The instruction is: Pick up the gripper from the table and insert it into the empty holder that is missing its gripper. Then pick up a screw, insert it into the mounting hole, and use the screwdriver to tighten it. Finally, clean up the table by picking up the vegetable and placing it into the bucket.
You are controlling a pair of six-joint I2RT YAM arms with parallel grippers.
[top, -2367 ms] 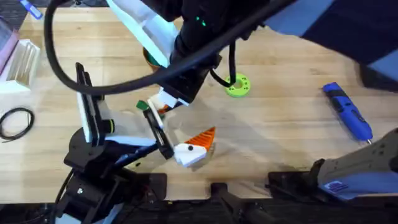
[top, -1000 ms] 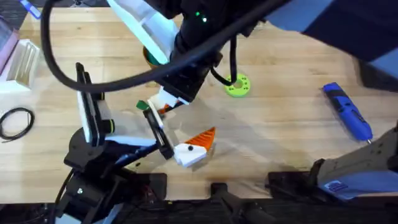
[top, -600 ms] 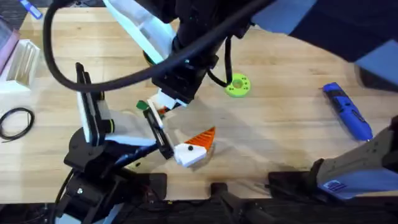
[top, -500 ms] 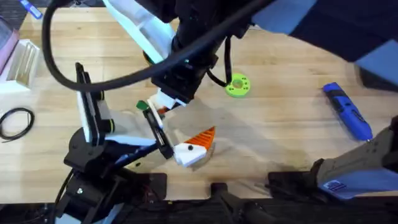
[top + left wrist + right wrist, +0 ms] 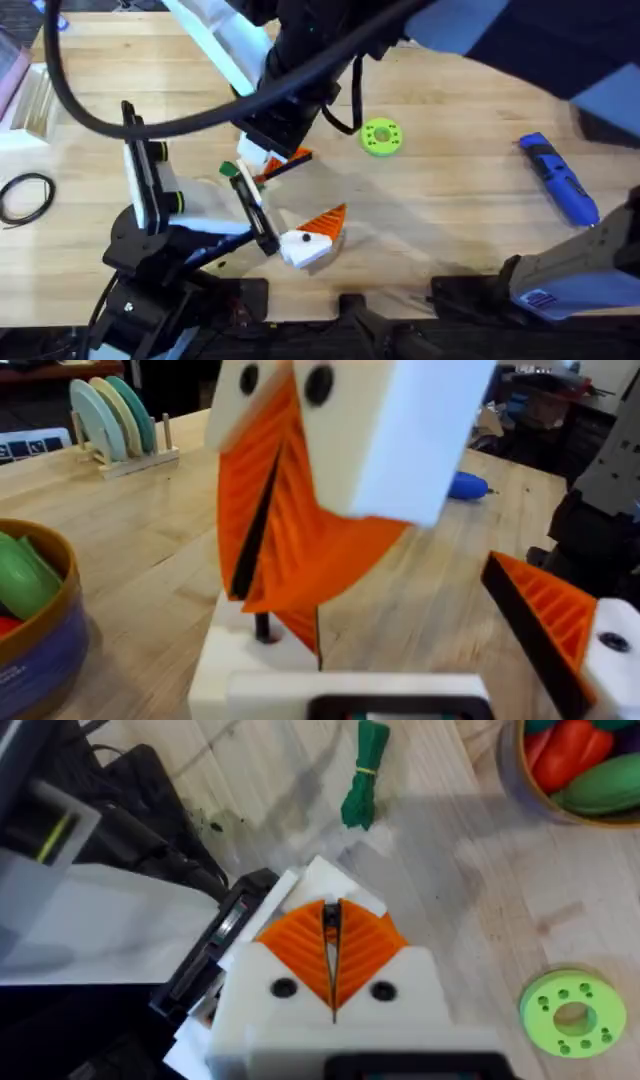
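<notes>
The right claw [image 5: 332, 955], orange pads pressed together, hangs over the white holder [image 5: 330, 880] near the green vegetable [image 5: 364, 775]. The left claw's state: cannot tell.

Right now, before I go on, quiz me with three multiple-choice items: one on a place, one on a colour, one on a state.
1. Where is the vegetable?
A. clamped in a gripper
B. on the table, outside the bucket
C. on a plate rack

2. What colour is the disc with holes?
A. blue
B. orange
C. green

3. How is the screwdriver?
A. lying flat on the table, nothing holding it
B. held by the right arm
C. standing upright in a holder

Answers:
1. B, it lies on bare wood apart from the bucket's rim.
2. C, it is bright green in the overhead view.
3. A, it rests alone at the table's right side.
</notes>
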